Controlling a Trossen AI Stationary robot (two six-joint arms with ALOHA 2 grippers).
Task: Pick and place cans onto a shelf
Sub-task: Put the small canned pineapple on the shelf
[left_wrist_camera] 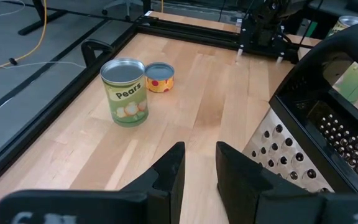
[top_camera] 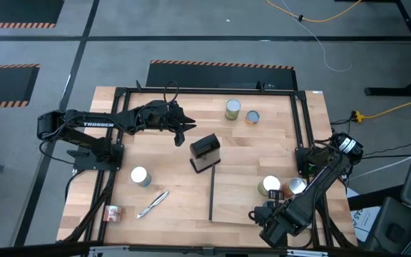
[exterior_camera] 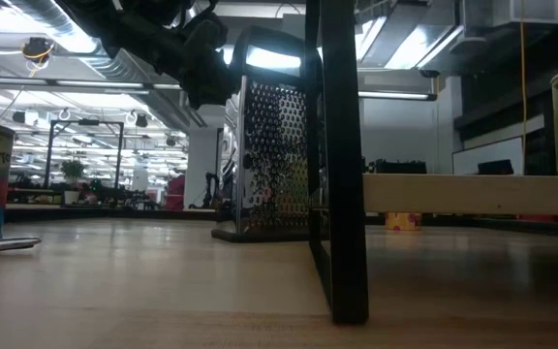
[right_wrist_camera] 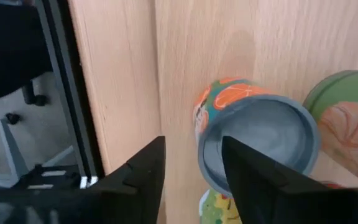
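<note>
The pale wood shelf panel with a thin black bar along its left side is held up on a black frame above the near right part of the slatted wooden tabletop. Two short metal cans stand upright on its right end, just beside each other: a yellowish-topped can and an orange-red labelled can. The right gripper hangs just over this pair, its dark fingers apart with nothing between them; in the right wrist view an orange-and-teal labelled can with a grey-blue top stands touching a green labelled can, and whether the fingertips touch either I cannot tell. The left gripper hovers over the far middle of the table beside the black box grater, its fingers a narrow gap apart and empty. Ahead of it, near the far edge, a green "Pears" can stands just beside a shorter yellow can with red spots, both sealed. A white-topped can stands alone on the near left, close to a thin silver pen-like tool, and a small reddish can sits at the near left corner. All the cans show closed lids.
</note>
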